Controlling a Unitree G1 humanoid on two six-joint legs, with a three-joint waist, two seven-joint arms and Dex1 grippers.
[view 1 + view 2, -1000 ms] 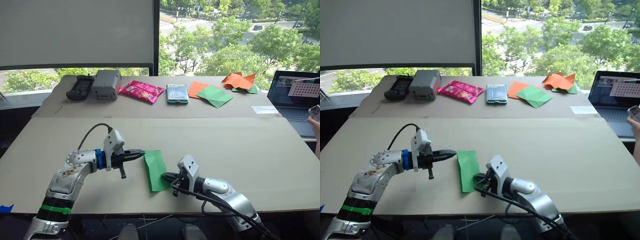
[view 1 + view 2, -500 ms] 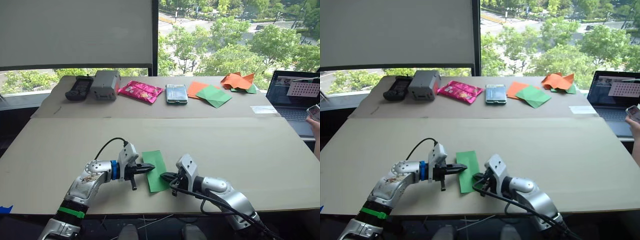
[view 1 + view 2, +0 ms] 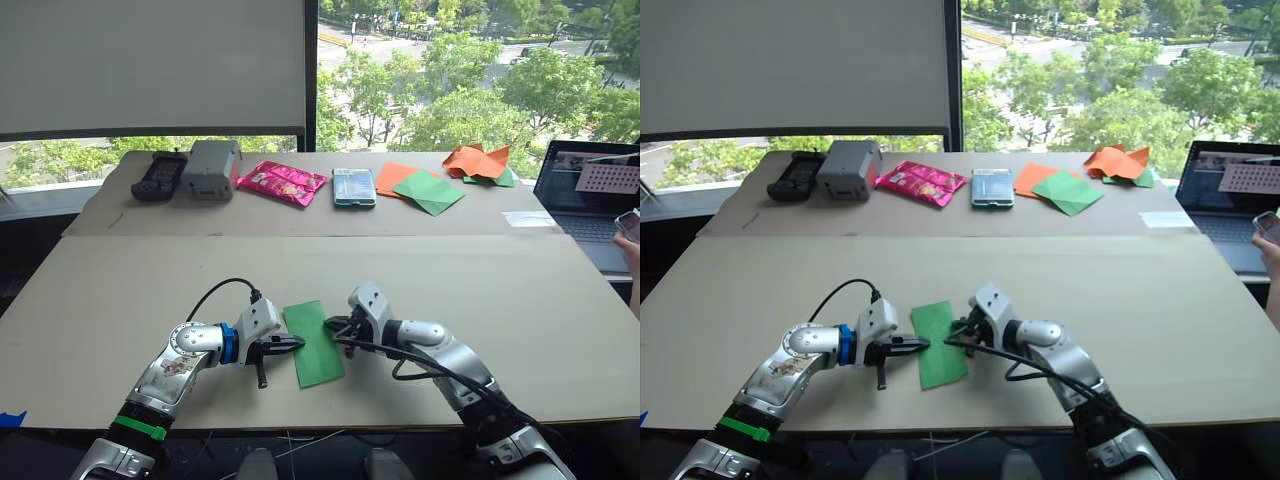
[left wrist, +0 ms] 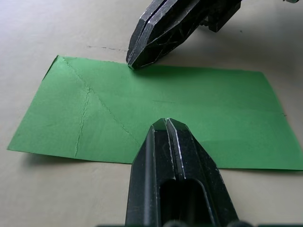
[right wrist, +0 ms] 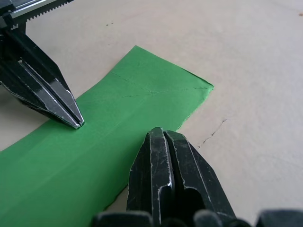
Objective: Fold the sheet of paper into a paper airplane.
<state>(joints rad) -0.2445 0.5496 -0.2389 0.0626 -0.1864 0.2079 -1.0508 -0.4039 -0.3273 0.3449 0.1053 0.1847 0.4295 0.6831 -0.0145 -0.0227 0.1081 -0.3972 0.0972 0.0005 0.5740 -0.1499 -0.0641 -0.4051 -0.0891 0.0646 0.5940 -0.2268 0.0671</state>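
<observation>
Bright green, thin creased sheet of paper (image 3: 316,343): lying flat near the front edge of the beige counter (image 3: 520,290), between my two hands, still a plain rectangle. Left hand (image 3: 297,342): black fingers pressed together, tip resting on the sheet, in from its left long edge. Right hand (image 3: 331,324): fingers likewise closed, holding nothing, tip at the opposite edge nearer the far end.

Step, as I judge it: pinning the sheet ahead of a first nose fold; no airplane shape yet. Next I would need one tip to lift a far corner while the other holds the paper down.

Far side: black remote (image 3: 159,175), grey box (image 3: 211,168), pink packet (image 3: 283,182), clear plastic case, orange-and-green paper squares (image 3: 421,187), crumpled paper heap (image 3: 480,162), laptop (image 3: 590,195). All well away from the sheet; nothing obstructs.
</observation>
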